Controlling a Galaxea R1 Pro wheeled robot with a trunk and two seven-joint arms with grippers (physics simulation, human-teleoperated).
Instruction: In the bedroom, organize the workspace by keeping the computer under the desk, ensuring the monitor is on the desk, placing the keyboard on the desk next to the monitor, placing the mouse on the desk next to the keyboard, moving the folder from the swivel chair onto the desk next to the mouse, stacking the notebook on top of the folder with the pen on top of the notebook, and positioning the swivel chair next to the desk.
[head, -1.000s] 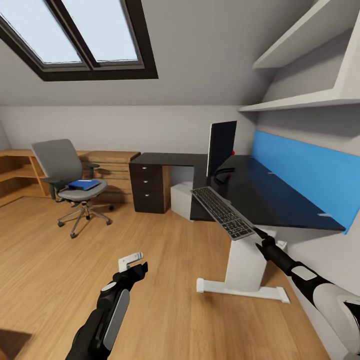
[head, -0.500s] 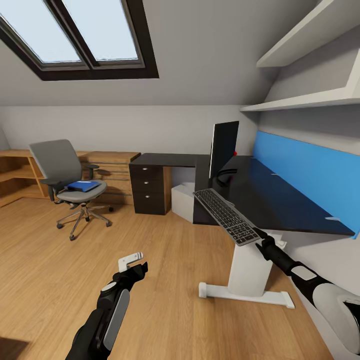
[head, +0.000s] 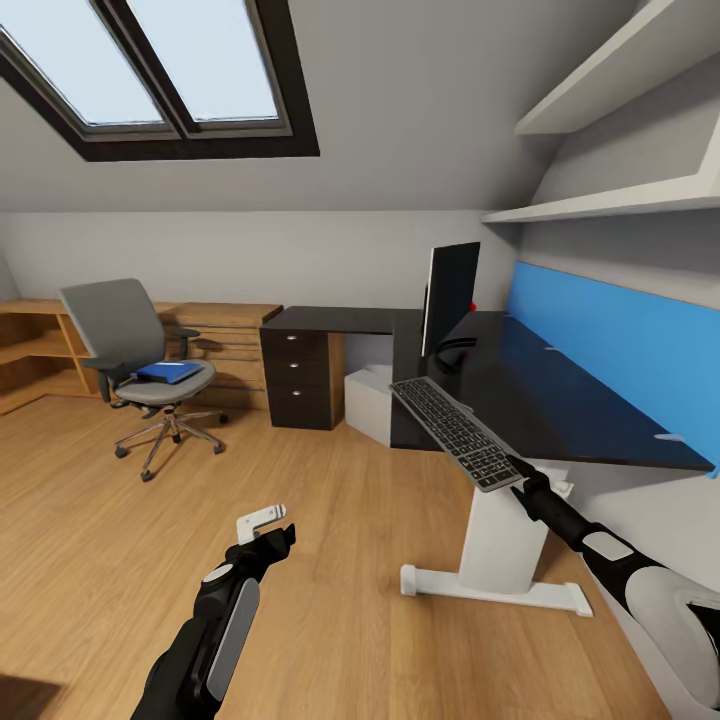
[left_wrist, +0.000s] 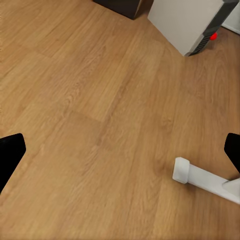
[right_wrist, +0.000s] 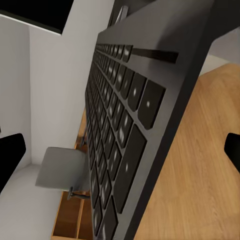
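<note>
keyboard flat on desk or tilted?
Tilted. The keyboard slopes over the desk edge, near end in the right gripper.

Across the three head views the whole picture is shifted slightly, so a small movement of the camera is indicated rather than movement of the furniture. The long glossy black desk (head: 560, 400), its white leg (head: 497, 545) and the thin black widescreen monitor (head: 449, 290) are now drawn a little further right in the frame than a second ago. The slim black keyboard with dark grey keys (head: 455, 432), clamped at its near end by the right gripper (head: 519, 470), is carried a touch further right, with its far end over the desk's near left edge.
</note>
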